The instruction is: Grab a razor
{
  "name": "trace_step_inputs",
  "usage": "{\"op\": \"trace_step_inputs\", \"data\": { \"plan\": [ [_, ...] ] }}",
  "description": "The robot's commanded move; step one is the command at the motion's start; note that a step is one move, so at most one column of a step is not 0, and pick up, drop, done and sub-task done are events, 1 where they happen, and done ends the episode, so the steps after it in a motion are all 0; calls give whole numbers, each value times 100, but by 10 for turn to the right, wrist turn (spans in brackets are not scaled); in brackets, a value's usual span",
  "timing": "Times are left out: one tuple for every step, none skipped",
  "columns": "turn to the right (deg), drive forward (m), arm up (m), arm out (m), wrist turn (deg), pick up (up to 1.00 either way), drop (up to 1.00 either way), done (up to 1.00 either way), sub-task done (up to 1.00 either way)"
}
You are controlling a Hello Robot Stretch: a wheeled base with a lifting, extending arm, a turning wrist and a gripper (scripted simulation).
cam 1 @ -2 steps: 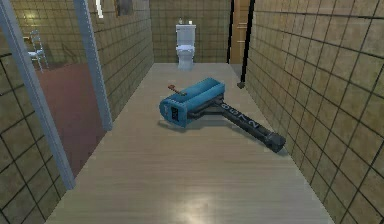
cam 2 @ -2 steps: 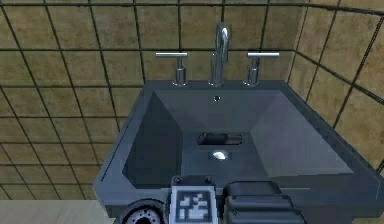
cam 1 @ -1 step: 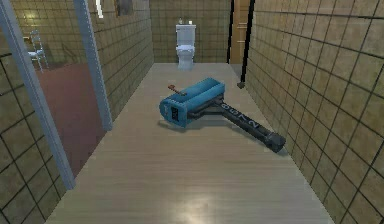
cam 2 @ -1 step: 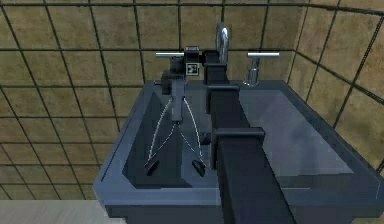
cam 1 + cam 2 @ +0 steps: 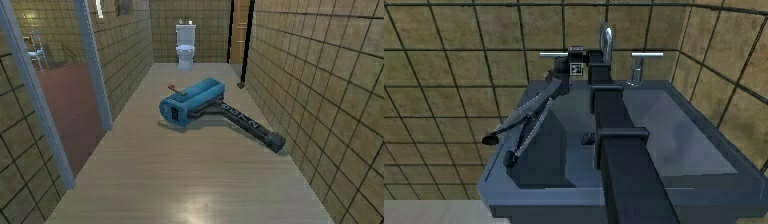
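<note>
White toilet (image 5: 186,42), grey sink (image 5: 689,135), faucet (image 5: 606,45)

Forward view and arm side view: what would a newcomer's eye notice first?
In the forward view, a large blue-headed tool with a dark handle lies mid-floor, with a white toilet far behind it. In the arm side view, the dark arm reaches across a grey sink, its pincer near the sink's left side.

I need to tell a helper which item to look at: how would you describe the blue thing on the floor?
Take the pale floor that runs between tiled walls to the white toilet at the far end. Midway lies the blue thing. Its boxy blue head and long dark handle, pointing to the forward view's right, set it apart from the toilet.
</note>
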Motion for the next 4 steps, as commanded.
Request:
{"op": "trace_step_inputs", "data": {
  "plan": [
    [0,0,0,0,450,0,0,0,0],
    [0,0,0,0,450,0,0,0,0],
    [0,0,0,0,450,0,0,0,0],
    [0,0,0,0,180,0,0,0,0]
  ]
}}
